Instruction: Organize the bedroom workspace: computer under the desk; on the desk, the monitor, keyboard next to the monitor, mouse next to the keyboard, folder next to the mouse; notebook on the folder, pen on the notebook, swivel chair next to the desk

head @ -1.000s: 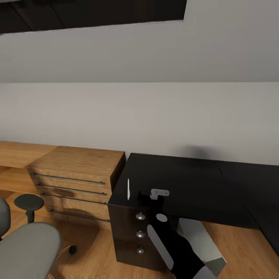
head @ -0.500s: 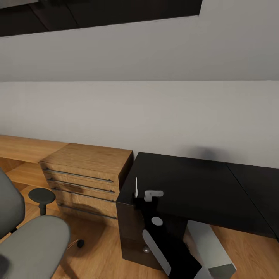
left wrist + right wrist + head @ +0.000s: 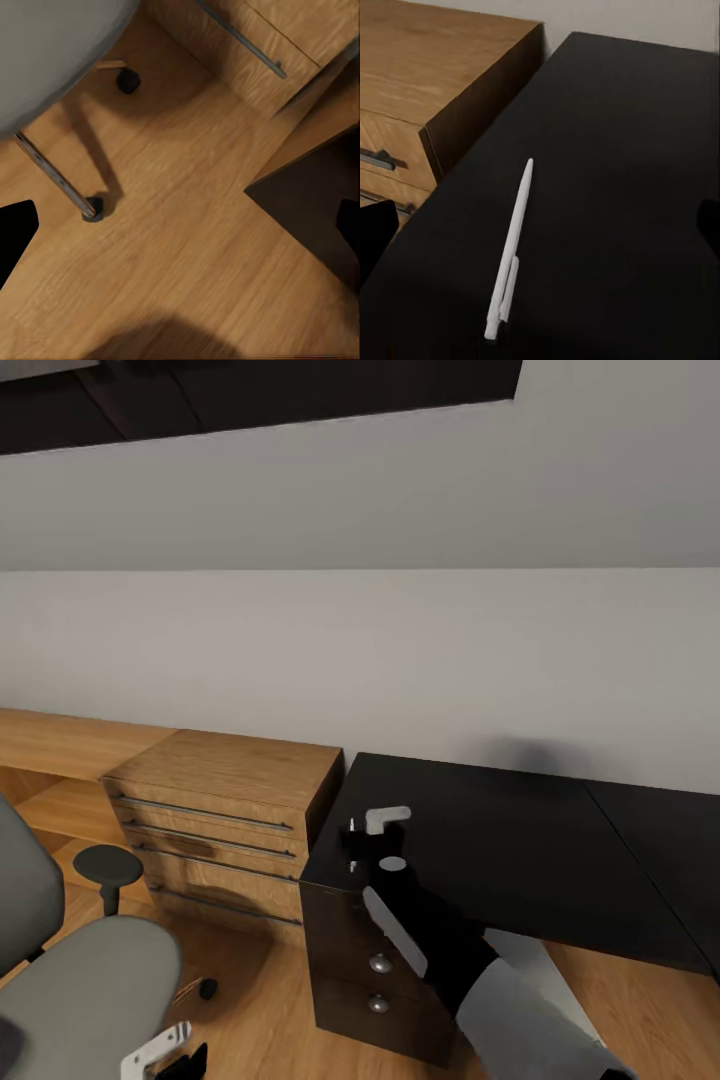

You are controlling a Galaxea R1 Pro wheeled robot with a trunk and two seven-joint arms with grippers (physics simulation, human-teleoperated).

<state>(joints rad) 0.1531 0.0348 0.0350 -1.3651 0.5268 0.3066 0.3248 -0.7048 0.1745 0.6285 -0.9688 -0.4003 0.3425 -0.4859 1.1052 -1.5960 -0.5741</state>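
Observation:
The white pen (image 3: 514,244) lies flat on the glossy black desk (image 3: 500,840) near its left end; in the head view only small white bits of the pen (image 3: 352,825) peek past my fingers. My right gripper (image 3: 352,847) hovers over it, open, its fingers spread wide to either side of the pen (image 3: 540,234) and not touching it. The grey swivel chair (image 3: 90,990) stands at lower left, its seat bare. My left gripper (image 3: 160,1052) hangs low beside the chair, open over the floor (image 3: 180,240). A sliver of the pale computer (image 3: 535,958) shows under the desk behind my right arm.
A low oak drawer cabinet (image 3: 225,810) butts against the desk's left end. Dark desk drawers with silver knobs (image 3: 380,963) sit below my right gripper. The chair's chrome leg and caster (image 3: 91,208) are close to my left gripper. Pale grey wall stands behind the desk.
My right arm reached further over the desk and the gripper opened; the pen still lies on the desk top. My left gripper has come into view at the bottom.

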